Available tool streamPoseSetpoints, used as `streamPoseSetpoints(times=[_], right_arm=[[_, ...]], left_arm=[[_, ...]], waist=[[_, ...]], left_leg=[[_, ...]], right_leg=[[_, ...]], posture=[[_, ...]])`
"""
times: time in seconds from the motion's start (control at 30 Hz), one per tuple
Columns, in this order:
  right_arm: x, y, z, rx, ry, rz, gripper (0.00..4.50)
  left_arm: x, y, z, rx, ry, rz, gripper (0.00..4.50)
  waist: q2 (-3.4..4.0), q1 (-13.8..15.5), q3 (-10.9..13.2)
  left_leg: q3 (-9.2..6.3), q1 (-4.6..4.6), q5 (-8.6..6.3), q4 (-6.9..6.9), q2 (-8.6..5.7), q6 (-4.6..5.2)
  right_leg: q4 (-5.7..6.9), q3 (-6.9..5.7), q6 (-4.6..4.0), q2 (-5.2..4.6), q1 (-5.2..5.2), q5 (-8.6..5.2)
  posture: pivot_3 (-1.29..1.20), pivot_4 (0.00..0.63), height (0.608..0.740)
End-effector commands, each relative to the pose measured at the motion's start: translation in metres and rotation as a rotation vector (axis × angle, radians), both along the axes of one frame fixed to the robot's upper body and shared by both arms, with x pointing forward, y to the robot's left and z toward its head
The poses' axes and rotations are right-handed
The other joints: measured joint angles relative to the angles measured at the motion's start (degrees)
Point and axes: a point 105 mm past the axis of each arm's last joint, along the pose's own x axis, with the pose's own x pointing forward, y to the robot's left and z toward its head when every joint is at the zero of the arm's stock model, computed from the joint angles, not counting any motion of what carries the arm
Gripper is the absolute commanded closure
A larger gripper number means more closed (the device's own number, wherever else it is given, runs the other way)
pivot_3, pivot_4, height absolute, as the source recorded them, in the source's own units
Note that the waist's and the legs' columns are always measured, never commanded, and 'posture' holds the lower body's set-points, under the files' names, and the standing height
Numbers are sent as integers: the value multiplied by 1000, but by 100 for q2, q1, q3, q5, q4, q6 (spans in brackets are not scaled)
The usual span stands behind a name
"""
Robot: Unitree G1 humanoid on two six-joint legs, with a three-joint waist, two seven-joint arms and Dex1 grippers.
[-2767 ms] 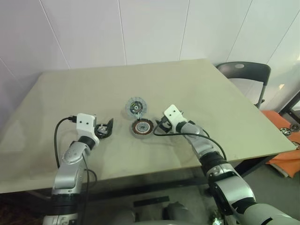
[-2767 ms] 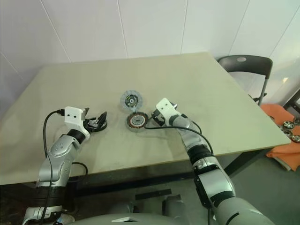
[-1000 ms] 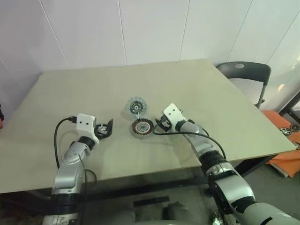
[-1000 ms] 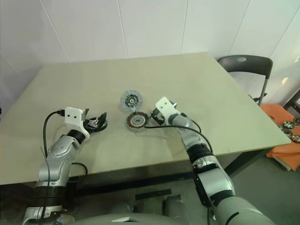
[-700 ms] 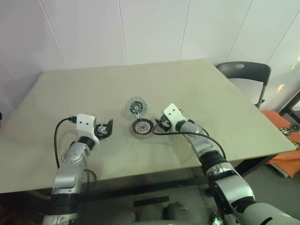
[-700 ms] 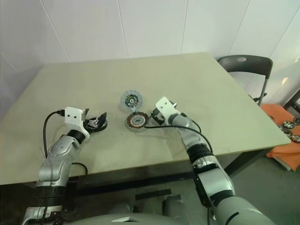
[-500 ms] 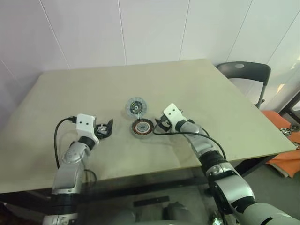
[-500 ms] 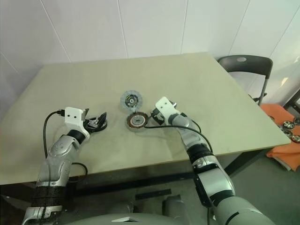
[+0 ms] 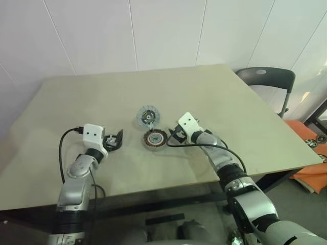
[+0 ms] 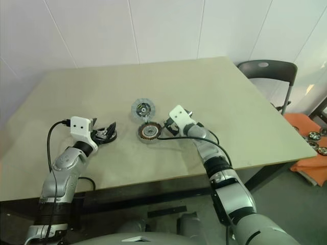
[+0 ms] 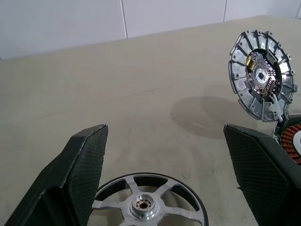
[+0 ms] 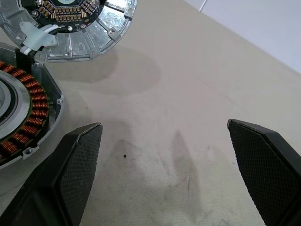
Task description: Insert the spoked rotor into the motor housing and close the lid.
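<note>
We're sitting with both jaws apart, left gripper straddling the spoked rotor at lower left and right gripper beside the centre-frame motor housing, so we're aiming to pinch the rim squarely and level.

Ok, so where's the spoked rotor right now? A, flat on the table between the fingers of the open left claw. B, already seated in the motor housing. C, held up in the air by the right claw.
A: the left wrist view shows the spoked rotor lying flat on the table between the spread fingers of the left claw.
</note>
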Motion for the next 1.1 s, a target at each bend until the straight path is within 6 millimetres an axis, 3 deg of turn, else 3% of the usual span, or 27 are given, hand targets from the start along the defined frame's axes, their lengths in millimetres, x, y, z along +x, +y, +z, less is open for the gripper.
streamPoseSetpoints(times=[0.03, 1.1], right_arm=[[6, 4, 19, 11, -60, 14, 61], [5, 4, 18, 10, -62, 9, 61]], left_arm=[[3, 2, 17, 20, -65, 8, 316], [3, 2, 16, 21, -59, 7, 316]], waist=[[0, 0, 0], [0, -2, 0]], left_leg=[[0, 0, 0, 0, 0, 0], [-1, -1, 0, 0, 0, 0]], right_leg=[[0, 0, 0, 0, 0, 0], [-2, 0, 0, 0, 0, 0]], posture=[[0, 0, 740], [0, 0, 740]])
